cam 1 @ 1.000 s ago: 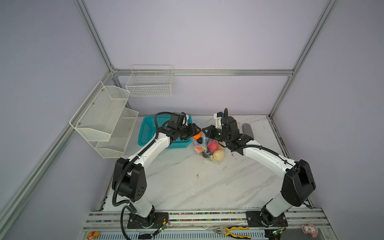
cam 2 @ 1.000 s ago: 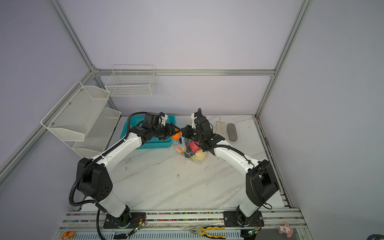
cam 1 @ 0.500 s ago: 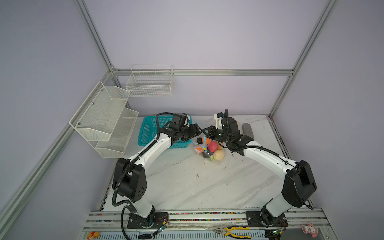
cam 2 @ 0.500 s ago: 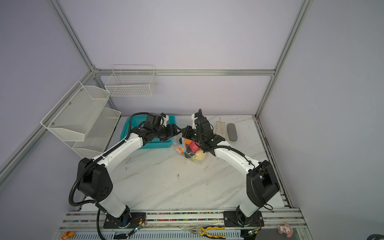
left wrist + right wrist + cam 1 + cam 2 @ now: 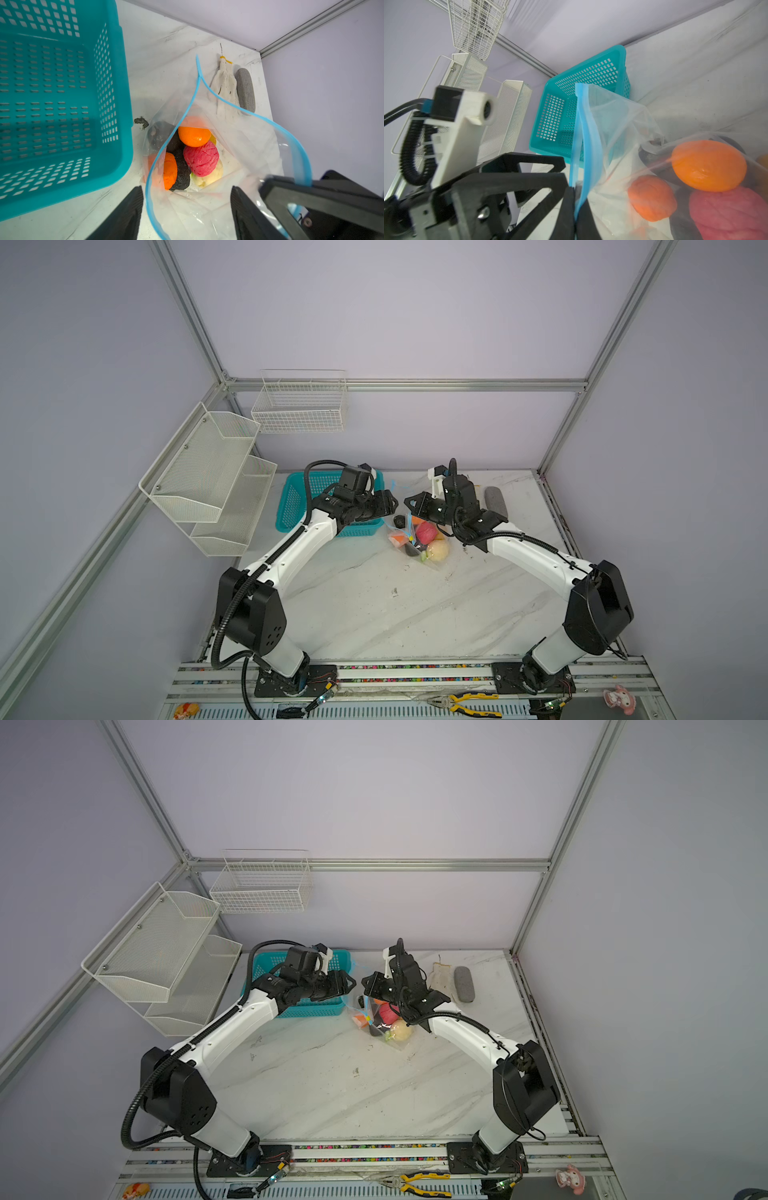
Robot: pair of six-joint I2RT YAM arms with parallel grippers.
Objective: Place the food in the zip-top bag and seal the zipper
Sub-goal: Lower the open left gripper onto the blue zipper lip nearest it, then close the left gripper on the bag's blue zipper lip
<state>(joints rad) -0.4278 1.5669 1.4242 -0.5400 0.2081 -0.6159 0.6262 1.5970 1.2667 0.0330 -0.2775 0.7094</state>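
Observation:
The clear zip-top bag (image 5: 417,541) (image 5: 239,145) stands open on the marble table. Its light-blue zipper (image 5: 148,197) (image 5: 584,133) is parted into a wide loop. The food lies inside: two orange balls (image 5: 194,136) (image 5: 169,170), a pink ball (image 5: 201,160) (image 5: 424,531), a cream ball (image 5: 437,549) and a black lump (image 5: 180,175). My left gripper (image 5: 186,193) (image 5: 388,506) hangs open and empty over the bag's mouth. My right gripper (image 5: 574,190) (image 5: 409,504) is shut on the zipper strip and holds that side of the mouth up.
A teal mesh basket (image 5: 62,104) (image 5: 291,506) stands just left of the bag, under my left arm. Behind the bag lie a white glove (image 5: 225,83) and a grey case (image 5: 246,91) (image 5: 496,502). White wire shelves (image 5: 208,477) hang on the left wall.
My left gripper has let go of the orange ball it held over the bag. That ball now lies in the bag on the other food. The right gripper has kept its hold.

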